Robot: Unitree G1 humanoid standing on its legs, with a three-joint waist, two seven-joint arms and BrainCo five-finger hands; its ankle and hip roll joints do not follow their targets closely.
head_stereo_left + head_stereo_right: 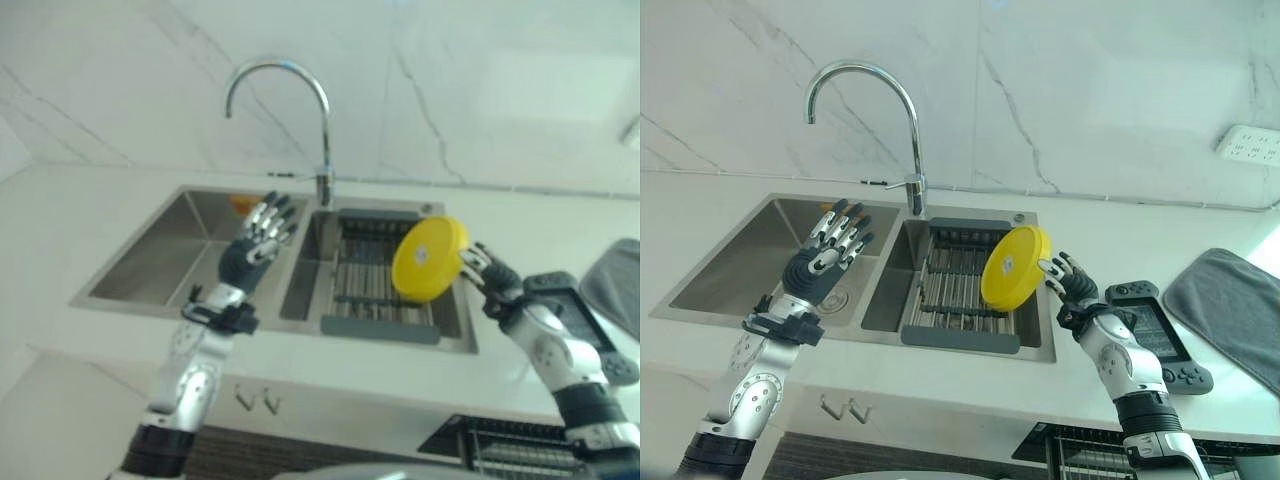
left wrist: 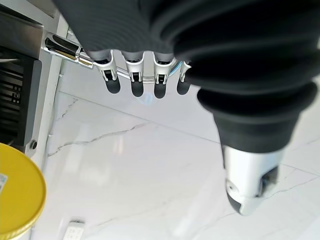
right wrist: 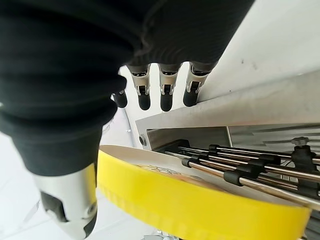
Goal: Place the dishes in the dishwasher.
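Observation:
My right hand (image 1: 1072,283) is open at the rim of a round yellow plate (image 1: 1013,268), not yet gripping it. The plate (image 1: 430,260) stands tilted on edge in the right sink basin, on the dark dish rack (image 1: 958,285). The pulled-out dishwasher rack (image 1: 1085,450) with its wire basket shows at the lower right, below the counter edge. My left hand (image 1: 258,240) is raised over the left sink basin (image 1: 735,265), its fingers (image 2: 135,80) straight and holding nothing.
A tall curved faucet (image 1: 865,85) stands behind the divider of the double sink. A small orange thing (image 1: 243,204) lies at the back of the left basin. On the counter to the right lie a black handheld device (image 1: 1155,335) and a grey cloth (image 1: 1230,300).

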